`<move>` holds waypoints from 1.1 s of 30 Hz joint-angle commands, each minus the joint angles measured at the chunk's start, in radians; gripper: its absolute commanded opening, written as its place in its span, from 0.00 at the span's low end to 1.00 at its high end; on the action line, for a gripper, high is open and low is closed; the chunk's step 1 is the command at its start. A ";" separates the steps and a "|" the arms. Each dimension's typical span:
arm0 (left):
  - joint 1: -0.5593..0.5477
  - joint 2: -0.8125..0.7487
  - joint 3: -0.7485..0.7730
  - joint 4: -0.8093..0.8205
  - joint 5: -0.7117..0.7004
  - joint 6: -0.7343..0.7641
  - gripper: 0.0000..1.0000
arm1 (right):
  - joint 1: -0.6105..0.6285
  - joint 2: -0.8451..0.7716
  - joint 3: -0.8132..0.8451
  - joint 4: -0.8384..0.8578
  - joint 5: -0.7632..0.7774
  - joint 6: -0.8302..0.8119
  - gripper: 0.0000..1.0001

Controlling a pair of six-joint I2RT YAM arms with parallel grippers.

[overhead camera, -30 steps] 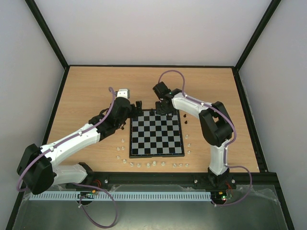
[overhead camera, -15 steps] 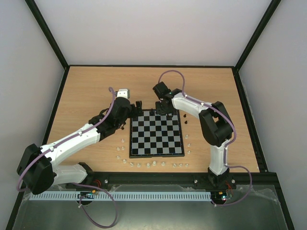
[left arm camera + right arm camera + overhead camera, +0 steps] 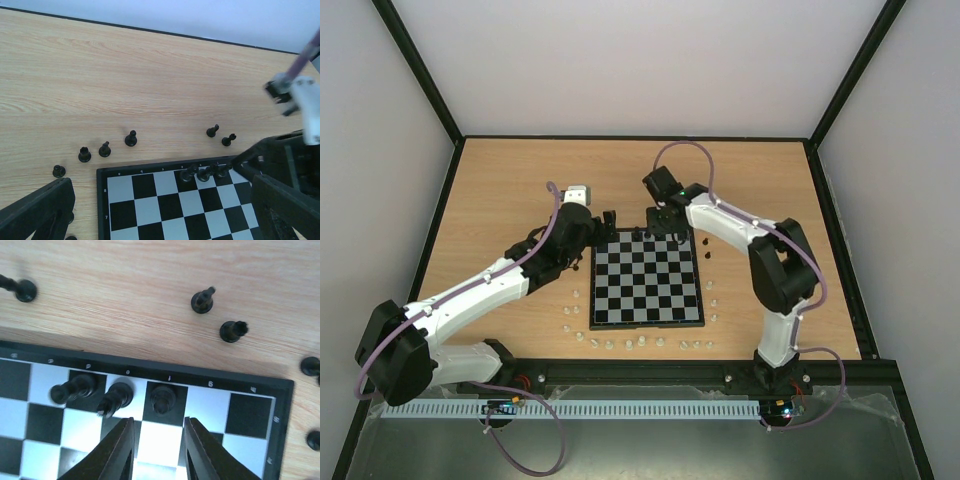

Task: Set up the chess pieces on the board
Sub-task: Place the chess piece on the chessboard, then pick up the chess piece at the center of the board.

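The board lies in the middle of the table. Three black chess pieces stand on its far row. My right gripper is open and empty, hovering just behind the rightmost of them; it sits over the board's far edge. My left gripper is open and empty over the board's far left corner. Several black pieces stand loose on the wood beyond the board.
Tiny white translucent pieces are scattered along the board's near edge and by both sides. Two black pieces stand right of the board's far corner. A black frame rims the table.
My right arm has shifted slightly, its elbow swinging right and its gripper drawing back a little from the far row. The left arm has not moved.
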 commanded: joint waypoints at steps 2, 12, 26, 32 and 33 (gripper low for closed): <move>0.005 0.026 0.003 0.008 -0.028 0.010 0.99 | 0.005 -0.195 -0.062 -0.006 -0.022 -0.013 0.37; 0.014 0.209 0.106 -0.038 -0.032 0.028 0.99 | 0.005 -0.521 -0.223 -0.001 -0.041 -0.035 1.00; 0.041 0.660 0.524 -0.260 -0.023 0.078 0.99 | 0.005 -0.652 -0.386 0.073 -0.125 -0.009 0.98; 0.082 0.761 0.657 -0.331 0.027 0.091 0.97 | 0.005 -0.674 -0.402 0.096 -0.167 -0.010 0.99; 0.087 0.778 0.678 -0.351 0.032 0.095 0.95 | 0.005 -0.675 -0.403 0.098 -0.174 -0.010 0.99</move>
